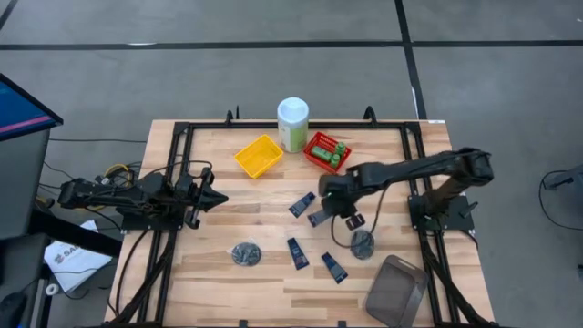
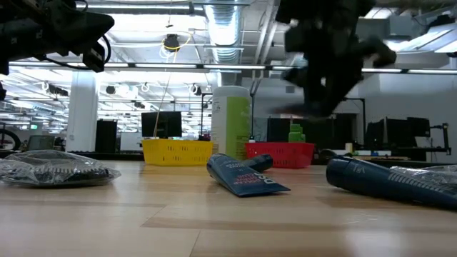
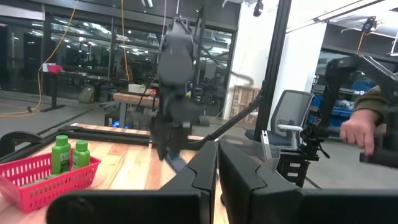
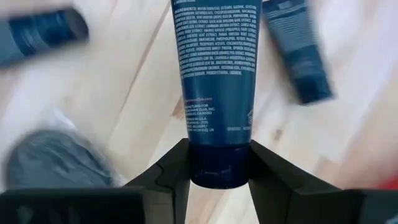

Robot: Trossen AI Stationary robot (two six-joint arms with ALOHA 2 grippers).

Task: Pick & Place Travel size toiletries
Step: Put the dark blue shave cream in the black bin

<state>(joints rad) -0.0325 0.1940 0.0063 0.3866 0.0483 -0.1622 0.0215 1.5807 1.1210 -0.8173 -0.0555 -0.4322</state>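
My right gripper (image 1: 325,212) hangs over the middle of the table, shut on a flat dark navy tube (image 4: 216,68). Three more navy tubes lie flat on the wood: one (image 1: 301,205) just left of the gripper, two (image 1: 297,252) (image 1: 333,267) nearer the near edge. Two dark clear-wrapped bundles (image 1: 246,254) (image 1: 363,243) also rest on the table. Green bottles (image 1: 338,152) stand in the red basket (image 1: 319,146). My left gripper (image 1: 219,196) waits shut at the table's left side. My right gripper pinches the navy tube by its cap end (image 4: 219,168) between the two fingers (image 4: 171,171), one on each side. The fingers point down from above, across the tube. The tube hangs lifted clear, its flat end sticking out sideways from the fingertips.
A yellow basket (image 1: 258,156) and a tall pale green canister with a white lid (image 1: 292,124) stand by the far edge, left of the red basket. A grey container (image 1: 396,290) sits at the near right corner. A person's hand (image 3: 360,132) shows beyond the table.
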